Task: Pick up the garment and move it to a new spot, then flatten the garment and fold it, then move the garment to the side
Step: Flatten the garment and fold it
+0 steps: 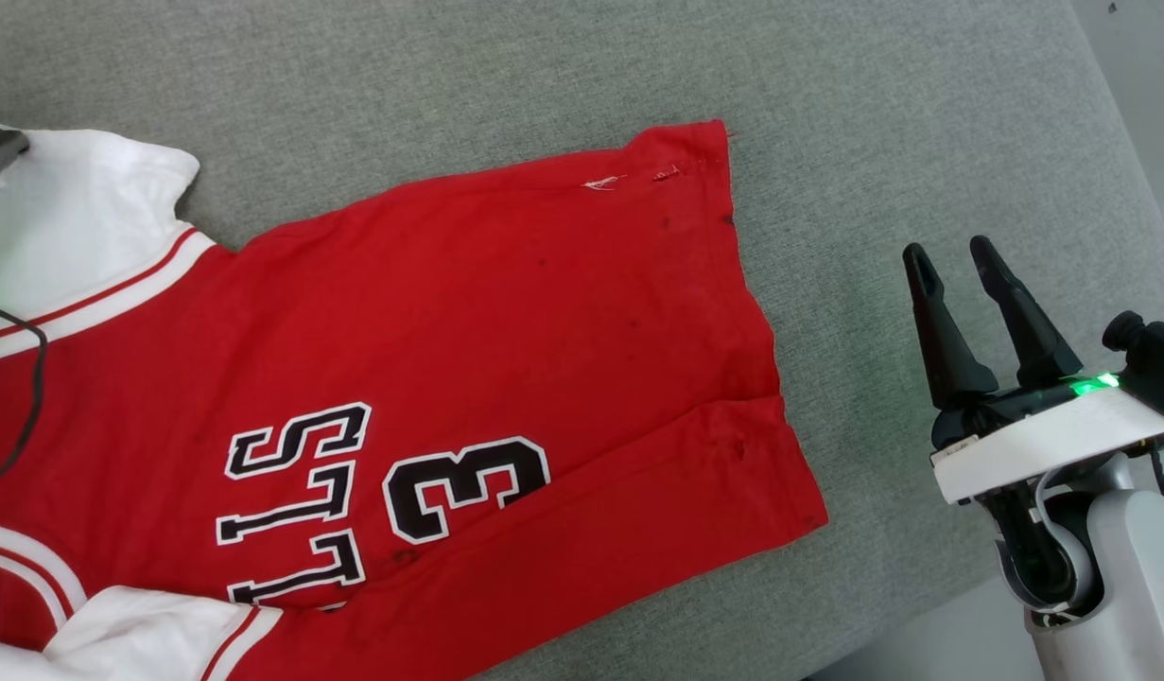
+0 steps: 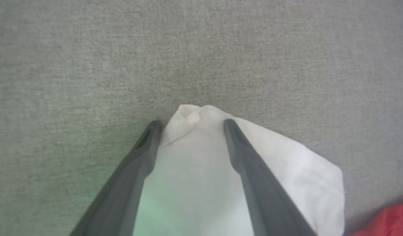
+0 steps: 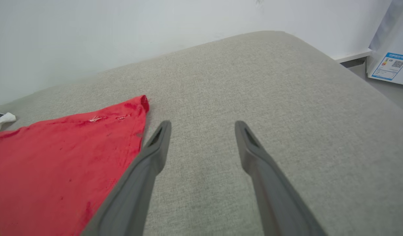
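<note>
Head view: the jersey point(image 1: 506, 359) lies spread on the grey cushion point(image 1: 922, 113). The red body is mostly flat, with 1 long ridge near its lower side. A white sleeve point(image 1: 80, 218) is at upper left, and black letters and a 3 face up. The right gripper point(image 1: 946, 248) sits over bare cushion, apart from the hem, its 2 fingers parted and holding nothing.

Left wrist view: the left gripper point(image 2: 192, 122) has its fingers spread wide, straddling the bunched tip of the white sleeve. By the width of the gap, I judge it is not pinched.

Right wrist view: the hem corner point(image 3: 140, 101) lies just beside 1 finger, with bare cushion ahead.

Handling, my judgement: the cloth is thin knit, light and limp, so it will sag and stretch when lifted. It will likely ruck if dragged over the woven cushion. The best holds are the stitched edges, at the sleeve cuff and the hem corner.
</note>
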### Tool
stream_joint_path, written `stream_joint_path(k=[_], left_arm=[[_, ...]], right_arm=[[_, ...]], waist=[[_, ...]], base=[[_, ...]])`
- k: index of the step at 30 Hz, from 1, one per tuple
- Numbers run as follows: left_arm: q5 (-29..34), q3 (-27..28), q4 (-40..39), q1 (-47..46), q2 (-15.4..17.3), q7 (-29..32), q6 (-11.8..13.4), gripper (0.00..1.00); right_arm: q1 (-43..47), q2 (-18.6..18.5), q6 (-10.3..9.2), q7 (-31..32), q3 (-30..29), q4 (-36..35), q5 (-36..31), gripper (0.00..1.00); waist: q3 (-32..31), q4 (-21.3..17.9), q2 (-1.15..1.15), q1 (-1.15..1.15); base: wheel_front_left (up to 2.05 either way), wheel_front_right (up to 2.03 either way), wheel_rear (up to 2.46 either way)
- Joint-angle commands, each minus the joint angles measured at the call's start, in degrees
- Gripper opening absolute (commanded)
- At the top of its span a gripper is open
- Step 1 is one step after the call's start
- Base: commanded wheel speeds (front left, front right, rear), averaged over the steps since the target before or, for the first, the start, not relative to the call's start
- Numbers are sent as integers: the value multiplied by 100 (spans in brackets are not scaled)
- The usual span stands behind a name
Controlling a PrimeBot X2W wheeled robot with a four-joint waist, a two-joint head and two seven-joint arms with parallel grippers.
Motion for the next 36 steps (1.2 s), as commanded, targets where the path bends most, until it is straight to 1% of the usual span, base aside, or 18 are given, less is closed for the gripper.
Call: stream_joint_path(k=[1,2,3,4,5,11,16,18,22,24,28,31,36], left_arm=[[-111,-139,195,495,-125,262,97,100],[-171,-123,200,576,-144,334,153,100],[-203,-110,180,642,-171,349,186,42],[-213,-94,142,684,-186,267,194,11],[-228,-77,133,710,-209,205,198,0],[-127,11,86,663,-364,-403,117,0],[42,19,114,354,-532,-1019,-75,0],[74,-7,167,235,-649,-1213,-166,0],[153,-128,193,21,-912,-1495,-361,0],[195,-200,161,-104,-1013,-1585,-441,0],[272,-358,50,-322,-1213,-1686,-577,0],[342,-463,-45,-455,-1319,-1727,-640,0],[387,-552,-155,-577,-1419,-1798,-708,0]], right_arm=[[-109,-51,-2,-31,6,40,73,100],[-126,-66,-2,-35,16,60,93,100],[-146,-86,-2,-41,17,75,116,100],[-163,-106,-2,-38,18,87,142,100],[-179,-118,-2,-31,28,97,172,100],[-288,-247,-2,115,36,227,370,100],[-550,-433,-2,479,84,423,774,100],[-711,-547,-2,830,129,615,1006,100],[-1152,-837,-1,1781,262,1122,1495,100],[-1366,-971,-1,2198,306,1413,1600,100],[-1814,-1102,-1,2909,423,1879,1837,100],[-2168,-1172,-1,3308,562,2093,1921,100],[-2680,-1219,-2,3748,828,2362,1989,100]], waist=[[9,-7,0,-1],[8,-10,0,-1],[4,-6,0,-1],[-1,2,0,-1],[-15,12,0,-1],[-215,186,0,-1],[-467,428,0,-1],[-567,552,0,-1],[-680,861,0,-1],[-680,1019,0,-1],[-542,1343,0,-1],[-381,1535,0,-1],[-179,1730,0,-1]], base=[[0,0,0],[0,0,0],[0,0,0],[0,0,0],[0,0,0],[0,0,0],[0,0,0],[0,0,0],[0,0,0],[0,0,0],[0,0,0],[0,0,0],[0,0,0]])
